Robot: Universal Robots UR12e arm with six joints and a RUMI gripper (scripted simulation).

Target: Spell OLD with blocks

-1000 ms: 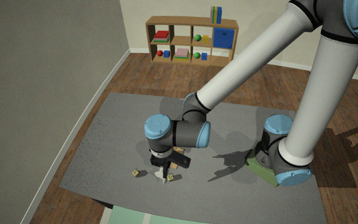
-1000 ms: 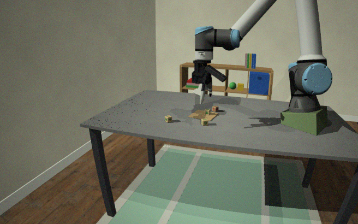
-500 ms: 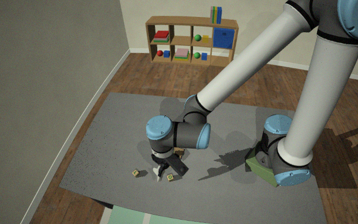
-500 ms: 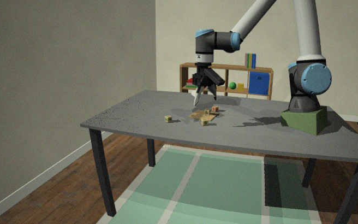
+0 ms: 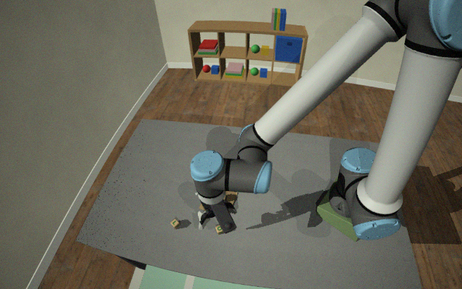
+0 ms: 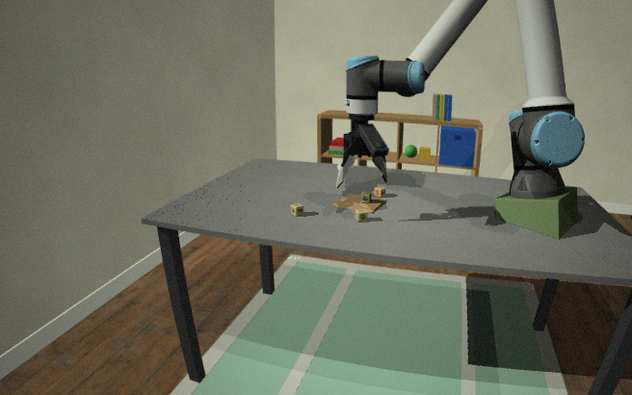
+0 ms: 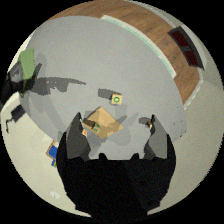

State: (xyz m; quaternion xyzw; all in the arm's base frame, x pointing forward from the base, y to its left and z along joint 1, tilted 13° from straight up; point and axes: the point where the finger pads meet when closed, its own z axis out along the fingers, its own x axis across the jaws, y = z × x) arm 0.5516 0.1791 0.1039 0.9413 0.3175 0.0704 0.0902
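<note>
The brown mat [image 6: 359, 201] lies mid-table. One block [image 6: 365, 197] sits on it. A block with a red letter [image 6: 380, 191] stands at its far right edge, and a green-lettered block [image 6: 360, 215] stands at its front edge, also seen in the wrist view [image 7: 117, 99]. A fourth block [image 6: 297, 209] lies off the mat to the left, also in the overhead view [image 5: 175, 223]. The letters are too small to read. My gripper [image 6: 361, 173] hangs open and empty above the mat [image 7: 103, 122], fingers pointing down. In the overhead view the gripper [image 5: 214, 224] hides most of the mat.
The robot's green base block [image 6: 537, 211] stands at the table's right end. The table's front edge [image 6: 407, 254] runs close to the blocks. A shelf with toys [image 6: 399, 140] stands against the back wall, away from the table.
</note>
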